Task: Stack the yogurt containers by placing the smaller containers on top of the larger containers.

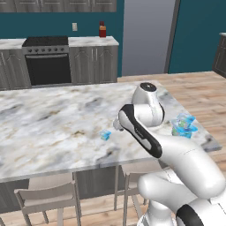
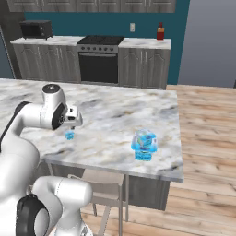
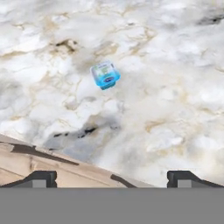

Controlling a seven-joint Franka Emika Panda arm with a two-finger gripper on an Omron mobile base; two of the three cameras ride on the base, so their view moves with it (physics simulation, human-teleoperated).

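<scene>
On marble counter (image 3: pixel 175 87): tiny light-blue cup (image 3: pixel 105 75), pale top; gripper (image 3: pixel 112 178) fully spread, holding nothing

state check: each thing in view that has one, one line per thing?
tool: open, empty, above the counter, short of the small cup.
small yogurt cup: standing on the marble counter, lid on, untouched, not stacked.
large yogurt tub: on the counter near its corner, apart from the small cup, another yogurt container on top.
oven: door shut.
lower cabinets: doors shut.
red bottle: upright on the back counter.
</scene>
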